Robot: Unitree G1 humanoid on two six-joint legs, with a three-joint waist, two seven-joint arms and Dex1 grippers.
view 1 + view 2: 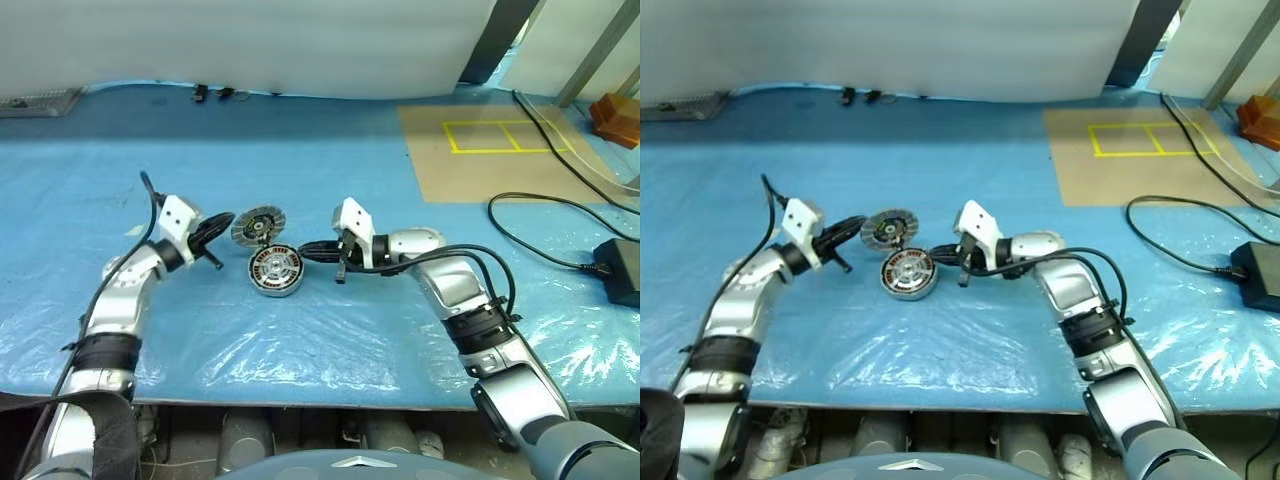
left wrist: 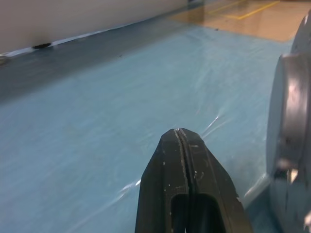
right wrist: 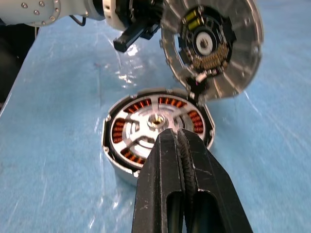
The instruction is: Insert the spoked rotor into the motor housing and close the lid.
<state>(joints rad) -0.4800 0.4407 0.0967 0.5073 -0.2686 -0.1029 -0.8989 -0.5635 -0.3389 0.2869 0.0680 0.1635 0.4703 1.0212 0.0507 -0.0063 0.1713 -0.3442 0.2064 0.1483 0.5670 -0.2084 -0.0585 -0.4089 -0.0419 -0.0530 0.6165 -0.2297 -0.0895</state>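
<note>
Spoked rotor [image 3: 154, 121], silver spokes and hub in a black rim, sits inside the short round motor housing [image 1: 276, 271] with copper-orange windings showing between the spokes, housing at centre of the head views on the blue plastic-covered table [image 1: 330, 180]. Flat silver-grey segmented lid [image 1: 259, 224] stands tilted on edge just up-left of the housing, its lower edge at the housing rim, dark inner side with small yellow labels facing the right wrist camera; writing on them too small to read. Left gripper [image 1: 213, 243], centre-left, black fingers pressed together, empty, tips just left of the lid; contact unclear. Right gripper [image 1: 306, 250], just right of the housing, fingers also pressed together, empty, tips at the housing's right edge. Brown cardboard sheet [image 1: 490, 150] with yellow tape rectangles upper right. Black cables [image 1: 545, 235] and a black box [image 1: 622, 268] at right edge. Nothing covers the housing top.
</note>
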